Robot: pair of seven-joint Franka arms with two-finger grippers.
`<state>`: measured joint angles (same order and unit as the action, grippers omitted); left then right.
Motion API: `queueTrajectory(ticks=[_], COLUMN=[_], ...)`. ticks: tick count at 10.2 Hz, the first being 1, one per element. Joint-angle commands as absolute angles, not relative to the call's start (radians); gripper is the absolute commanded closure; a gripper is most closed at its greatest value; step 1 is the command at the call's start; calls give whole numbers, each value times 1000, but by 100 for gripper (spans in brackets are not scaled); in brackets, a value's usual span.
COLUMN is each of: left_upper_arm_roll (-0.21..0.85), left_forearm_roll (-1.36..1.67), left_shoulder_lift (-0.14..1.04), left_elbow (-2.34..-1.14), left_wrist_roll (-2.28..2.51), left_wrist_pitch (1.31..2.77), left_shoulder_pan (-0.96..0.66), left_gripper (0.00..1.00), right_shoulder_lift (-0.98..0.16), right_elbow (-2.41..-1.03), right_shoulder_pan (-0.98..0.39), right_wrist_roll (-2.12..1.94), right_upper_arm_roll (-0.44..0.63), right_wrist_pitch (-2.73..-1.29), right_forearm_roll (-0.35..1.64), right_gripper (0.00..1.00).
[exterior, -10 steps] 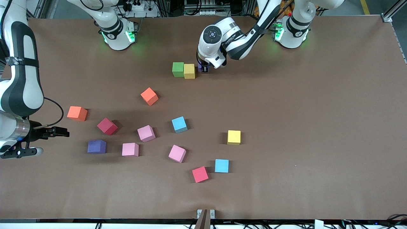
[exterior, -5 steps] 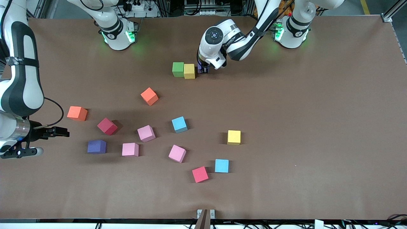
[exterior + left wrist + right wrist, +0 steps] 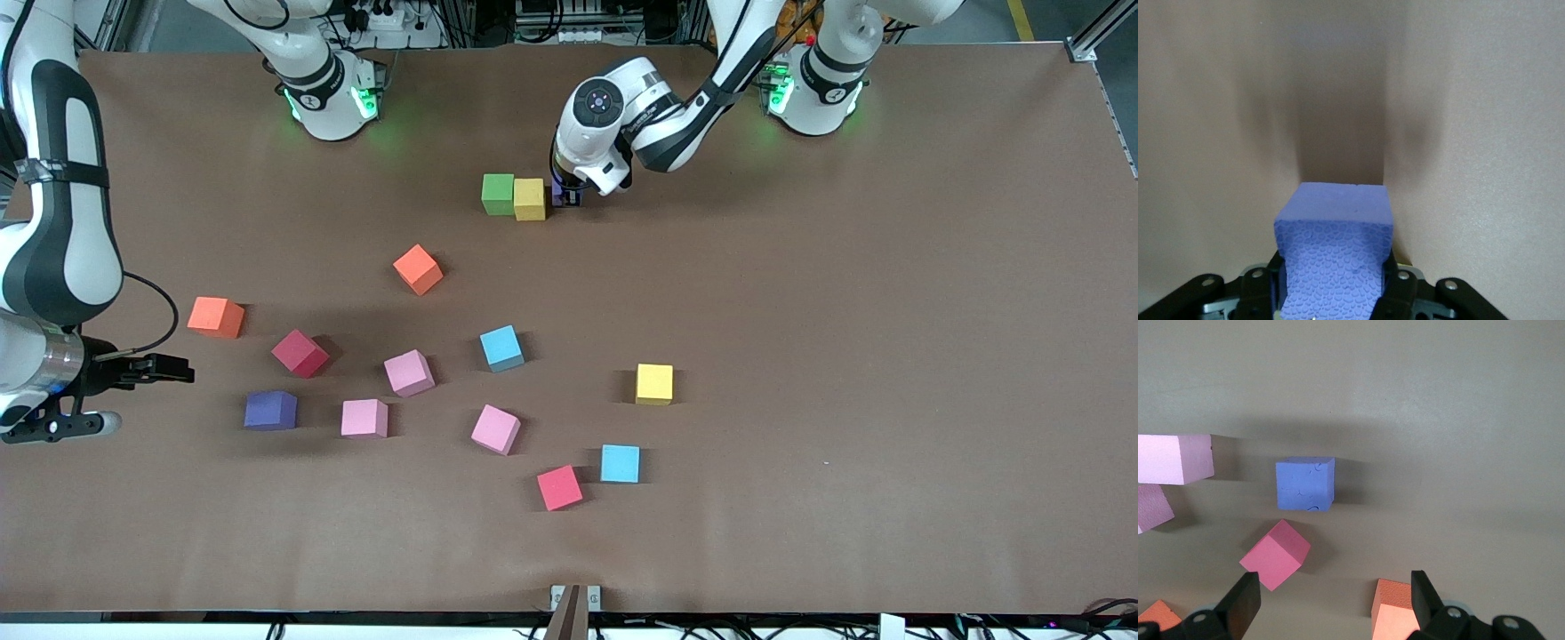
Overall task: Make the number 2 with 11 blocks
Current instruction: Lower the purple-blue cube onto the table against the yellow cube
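This is a robotics lab, set up for testing rather than for living or selling. Two white robot arms (image 3: 622,116) are bolted at the edge of a wide tabletop (image 3: 889,311) covered in plain brown paper, their bases (image 3: 333,98) glowing with green status lights. Aluminium framing (image 3: 1089,40), a power strip (image 3: 387,18) and loose cables (image 3: 978,627) run along the edges, and only small coloured foam blocks (image 3: 498,347) lie scattered on the paper.
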<state>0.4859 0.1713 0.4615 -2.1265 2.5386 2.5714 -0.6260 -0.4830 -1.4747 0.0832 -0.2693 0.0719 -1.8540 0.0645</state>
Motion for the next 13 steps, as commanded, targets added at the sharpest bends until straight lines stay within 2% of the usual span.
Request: queueTrajectory(ticks=[1,7,8,9,13], left_upper_arm_roll=[486,477,477,477,476], left_forearm_roll=[131,107,94,83,23], left_shoulder_lift=[485,508,509,511,508], left_elbow=[-2108,-2091,-2091,-2091,-2082], left_wrist_roll=[2557,2557,2557,2557,2585], left_wrist_pitch=[2585,2605,2608,2617,2615], left_shoulder_pan=[-627,-629,-629,-629,-627], left_gripper=[79,79,83,95,95], right_shoulder_lift=[-485,-485,-485,-485,-485], right_elbow=[-1471,-1471,-1471,-1471,-1471], right_shoulder_pan=[95,97,97,97,97], right_wrist_roll=[-288,-288,-288,-288,-288], right_upper_arm_roll=[63,63,63,63,63], right_wrist_pitch=[-1855,-1855,-1855,-1855,-1855], right_forearm_roll=[83,84,83,83,83], right_gripper=[0,0,0,0,0])
